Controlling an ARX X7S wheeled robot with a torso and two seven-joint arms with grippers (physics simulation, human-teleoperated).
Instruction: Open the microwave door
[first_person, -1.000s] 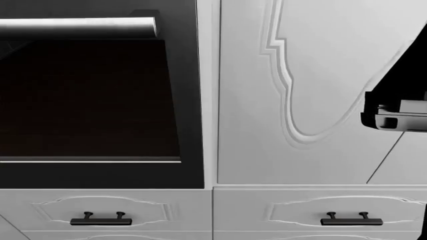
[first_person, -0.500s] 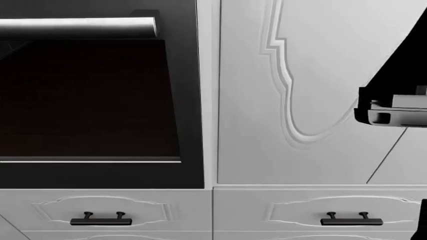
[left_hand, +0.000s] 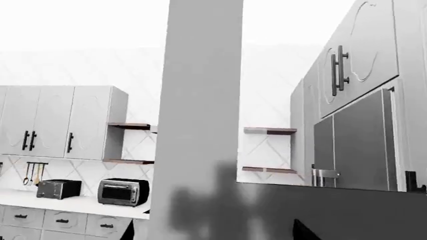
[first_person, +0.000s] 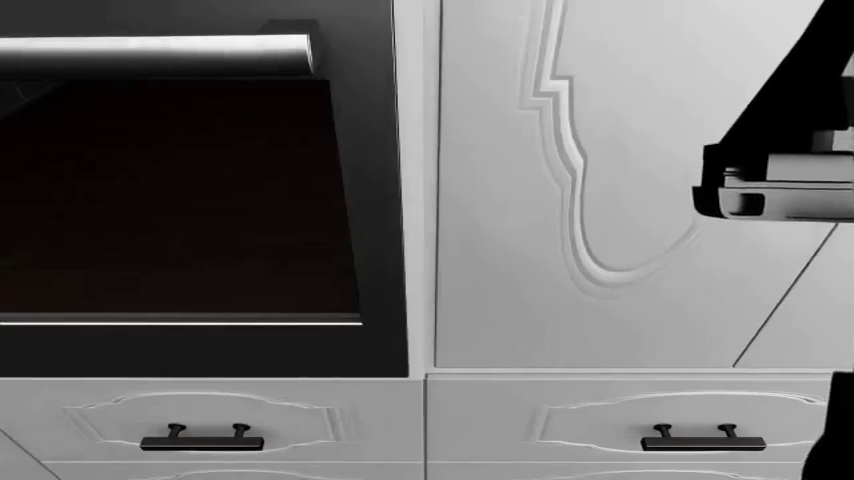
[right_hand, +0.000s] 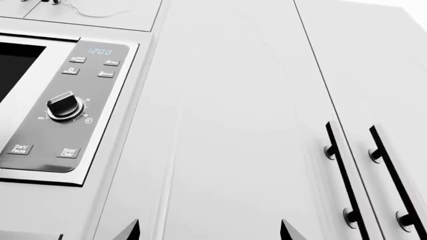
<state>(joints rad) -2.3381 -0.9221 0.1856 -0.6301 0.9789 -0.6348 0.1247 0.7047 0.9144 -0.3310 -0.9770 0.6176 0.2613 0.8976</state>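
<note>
Only right wrist view shows grey microwave control panel (right_hand: 63, 107) with black dial (right_hand: 65, 106); both grippers' jaw state cannot tell

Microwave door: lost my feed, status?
Right claw open, short of microwave control panel. Door handle not in view. Left claw's fingertips just in view. Nothing blocking.

We see a white counter (left_hand: 73, 204) along the far wall in the left wrist view, with drawers (left_hand: 63, 220) beneath it. On it stand a toaster (left_hand: 59, 189) and, just beside it, a toaster oven (left_hand: 123, 191), both upright. Wall shelves (left_hand: 133, 126) beside the upper cabinets look bare from here.
</note>
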